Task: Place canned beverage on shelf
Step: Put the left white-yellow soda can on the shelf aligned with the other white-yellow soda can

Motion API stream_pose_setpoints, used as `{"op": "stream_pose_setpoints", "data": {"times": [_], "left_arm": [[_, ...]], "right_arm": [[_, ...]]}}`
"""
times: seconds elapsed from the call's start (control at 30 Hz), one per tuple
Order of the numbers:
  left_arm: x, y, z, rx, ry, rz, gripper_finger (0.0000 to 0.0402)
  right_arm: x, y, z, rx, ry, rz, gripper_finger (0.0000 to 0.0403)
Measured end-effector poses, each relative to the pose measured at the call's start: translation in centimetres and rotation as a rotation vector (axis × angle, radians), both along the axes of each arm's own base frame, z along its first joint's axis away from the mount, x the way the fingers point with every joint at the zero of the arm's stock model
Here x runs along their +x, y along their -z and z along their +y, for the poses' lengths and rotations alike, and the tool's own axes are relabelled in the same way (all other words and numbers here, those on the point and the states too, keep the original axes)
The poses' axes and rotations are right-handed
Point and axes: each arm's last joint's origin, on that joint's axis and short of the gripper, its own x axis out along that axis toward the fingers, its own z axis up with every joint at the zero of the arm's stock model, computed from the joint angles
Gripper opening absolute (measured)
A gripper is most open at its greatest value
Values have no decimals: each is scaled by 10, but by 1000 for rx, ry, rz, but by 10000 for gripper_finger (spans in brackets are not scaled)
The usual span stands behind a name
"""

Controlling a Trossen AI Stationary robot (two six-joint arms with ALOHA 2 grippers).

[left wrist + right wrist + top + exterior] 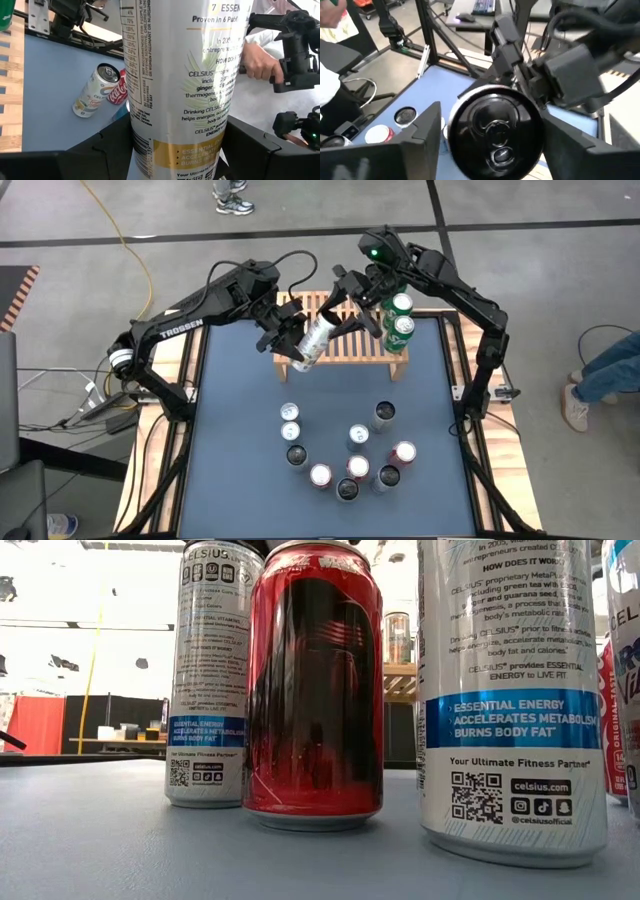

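Observation:
A white can [316, 338] hangs tilted in the air over the left end of the light-wood shelf [352, 352], its black top toward the far right. My left gripper [290, 336] is shut on it from the left. My right gripper [352, 304] comes from the far right and is closing around the can's top end [495, 132]. Two green cans [401, 318] stand on the shelf's right end. In the low view the shelf [400, 680] shows far behind, and neither gripper is in sight. My left gripper pinches the white can's side wall [142, 150] between its two fingers, down by the yellow band near the can's bottom end. The fingers lie across the can, roughly level, from the table's left. The can is lifted clear and tilted. My right gripper has one finger [427, 132] on either side of the can's top end, at the rim [536, 117]. It comes from the far right, slanting down, with its fingers lying along the can. The can's black lid faces my wrist.
Several cans [350, 460] stand in a loose cluster on the blue table's near middle; a red can [315, 690] and white ones fill the low view. A person's hand [257, 60] holds a camera rig beyond the table; a person's legs [605, 375] show at the right.

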Motion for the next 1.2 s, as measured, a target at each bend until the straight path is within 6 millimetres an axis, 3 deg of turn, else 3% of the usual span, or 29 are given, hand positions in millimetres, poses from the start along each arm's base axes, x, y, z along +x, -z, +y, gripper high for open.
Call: {"op": "stream_pose_setpoints", "data": {"times": [0.23,0.47,0.6,0.87,1.2], "left_arm": [[0,3,0,-6,-7,16,238],[1,2,1,12,-17,5,239],[1,1,2,37,-54,-1,259],[-1,1,14,80,-234,32,328],[-8,2,29,110,-378,67,335]], "right_arm": [[8,13,0,-26,1,59,177],[2,7,1,-55,25,46,175],[-3,3,0,-76,40,37,175],[-23,-8,-11,-201,249,127,175],[-42,-8,-27,-251,407,240,175]]}}
